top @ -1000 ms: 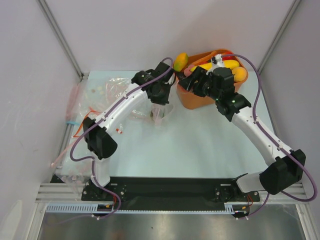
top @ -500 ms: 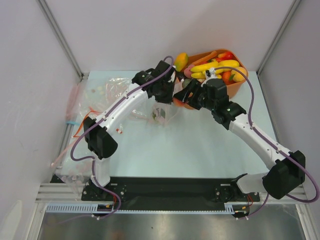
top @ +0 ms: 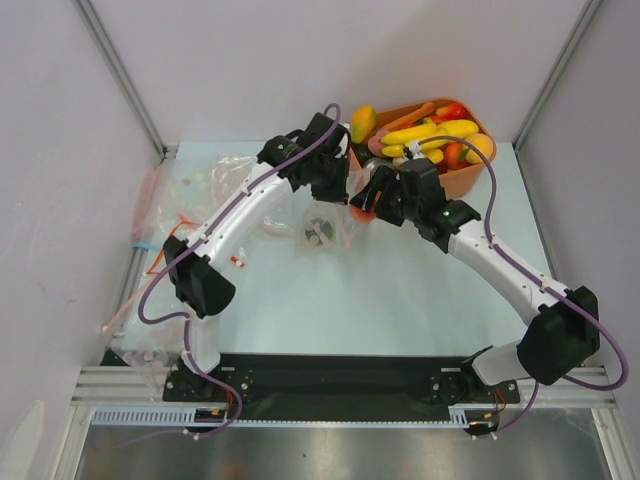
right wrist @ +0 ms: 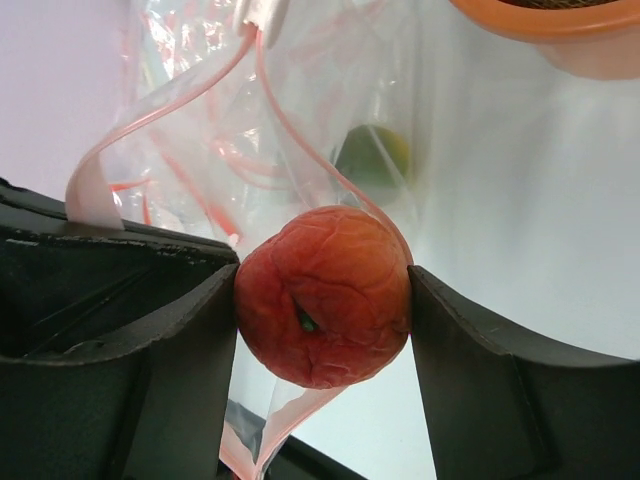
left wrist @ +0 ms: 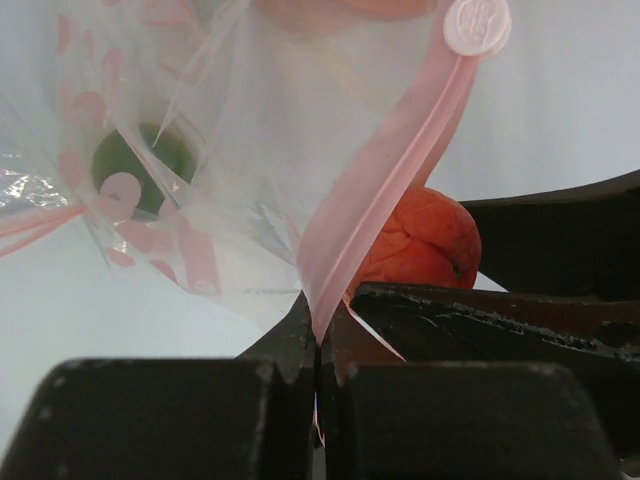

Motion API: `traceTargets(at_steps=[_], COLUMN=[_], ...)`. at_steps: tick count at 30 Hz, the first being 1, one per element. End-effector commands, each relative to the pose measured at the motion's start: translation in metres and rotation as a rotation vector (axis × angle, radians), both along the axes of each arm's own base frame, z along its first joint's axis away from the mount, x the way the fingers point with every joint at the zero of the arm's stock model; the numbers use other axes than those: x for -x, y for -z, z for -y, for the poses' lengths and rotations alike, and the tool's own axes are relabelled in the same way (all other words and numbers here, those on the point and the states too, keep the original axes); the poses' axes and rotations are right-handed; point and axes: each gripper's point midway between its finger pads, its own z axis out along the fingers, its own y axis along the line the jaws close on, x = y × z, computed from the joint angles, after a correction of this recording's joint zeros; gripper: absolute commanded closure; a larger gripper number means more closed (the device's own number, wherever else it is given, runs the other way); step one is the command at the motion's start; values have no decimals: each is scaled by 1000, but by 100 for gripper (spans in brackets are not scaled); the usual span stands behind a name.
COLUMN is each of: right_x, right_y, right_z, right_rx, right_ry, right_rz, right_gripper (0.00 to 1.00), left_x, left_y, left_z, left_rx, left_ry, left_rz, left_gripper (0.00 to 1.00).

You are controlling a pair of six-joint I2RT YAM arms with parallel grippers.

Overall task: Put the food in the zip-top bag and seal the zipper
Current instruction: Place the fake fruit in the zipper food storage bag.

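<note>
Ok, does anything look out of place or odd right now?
Mostly fine. One yellow-orange fruit sits apart from the pile, at the left corner of the orange tub, on or just outside its rim. The peach held in the right gripper shows creased skin.

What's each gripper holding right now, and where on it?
Left gripper pinches the zip-top bag by its zipper; right gripper clamps the peach across its sides.

Orange oval tub (top: 466,184) at the far right corner of the pale worktop (top: 400,300), close against the far edge. Heap of crumpled clear bags (top: 205,180) at the far left corner. Clear bag with a blue strip (top: 141,243) at the left edge, midway along. Orange-red-edged clear bag (top: 168,256) just beside it. Black rail (top: 330,370) along the near edge.
</note>
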Motion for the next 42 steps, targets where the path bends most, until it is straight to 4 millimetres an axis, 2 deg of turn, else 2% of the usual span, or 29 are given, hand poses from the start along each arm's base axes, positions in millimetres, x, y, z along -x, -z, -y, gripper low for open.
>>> traceTargets(at_steps=[1, 3, 7, 10, 13, 18, 20, 21, 23, 26, 28, 34, 35, 38, 40, 42], right_x=[-8, -8, -5, 0, 1, -9, -14, -16, -18, -21, -23, -19, -17, -12, -7, -9], right_y=[-23, -30, -41, -37, -36, -46, -38, -45, -40, -43, -45, -34, -32, -29, -28, -36], right_z=[4, 1, -5, -10, -9, -5, -4, -4, -3, -2, -2, -14, -16, -16, -13, -7], right_rx=[29, 13, 3, 9, 18, 42, 86, 90, 114, 110, 111, 153, 162, 189, 208, 229], right_ry=[12, -5, -57, -105, -109, -70, -68, -63, -58, -46, -47, -92, -101, -119, -126, -100], right_rz=[62, 83, 121, 107, 102, 137, 115, 124, 110, 121, 132, 97, 92, 69, 49, 66], right_gripper=[51, 50, 41, 36, 36, 36, 35, 35, 34, 34, 32, 28, 26, 8, 5, 1], left_x=[9, 10, 12, 12, 13, 22, 25, 27, 29, 31, 30, 28, 27, 24, 23, 21], left_y=[-31, -33, -29, -32, -39, -41, -42, -42, -46, -50, -49, -49, -49, -51, -53, -53], left_z=[6, 7, 9, 7, 6, 11, 12, 13, 14, 13, 10, 6, 4, -4, -9, -14], left_rx=[114, 122, 125, 143, 172, 207, 215, 222, 233, 239, 234, 228, 224, 210, 207, 195], left_ry=[3, 4, 7, 0, 7, 48, 58, 66, 80, 89, 88, 83, 78, 62, 56, 41], left_rz=[-7, -9, -34, -40, -45, -67, -74, -80, -77, -73, -73, -67, -66, -50, -41, -37], left_gripper=[100, 100, 100, 100, 100, 100, 100, 100, 100, 100, 100, 100, 99, 100, 100, 100])
